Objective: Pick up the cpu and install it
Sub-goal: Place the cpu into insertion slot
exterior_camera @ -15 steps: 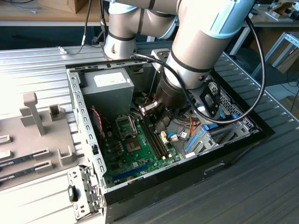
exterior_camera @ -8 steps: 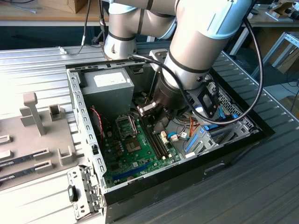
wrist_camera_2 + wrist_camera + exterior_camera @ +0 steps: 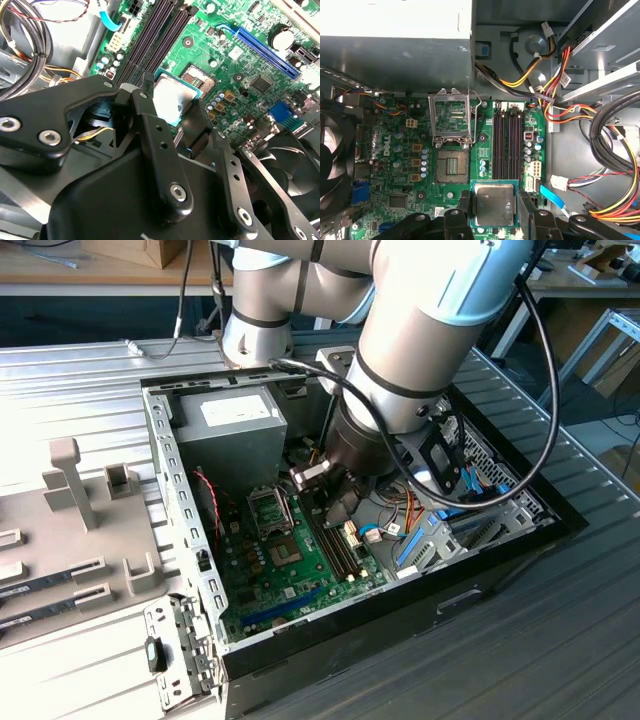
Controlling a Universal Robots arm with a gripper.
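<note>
Jaws clamp small flat silver-grey square cpu (image 3: 494,204) w/ thin green rim by two edges, over green motherboard (image 3: 440,197), short of open socket (image 3: 451,168). Likely key: keep chip level, corners squared to socket.

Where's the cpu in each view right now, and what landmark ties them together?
Exterior view: cannot pick it out beneath the arm's wrist.
First wrist view: the cpu, between the fingers of the gripper, by the memory slots' end.
Second wrist view: the cpu beside the open socket.
Landmark: the black memory slots, in all three.
</note>
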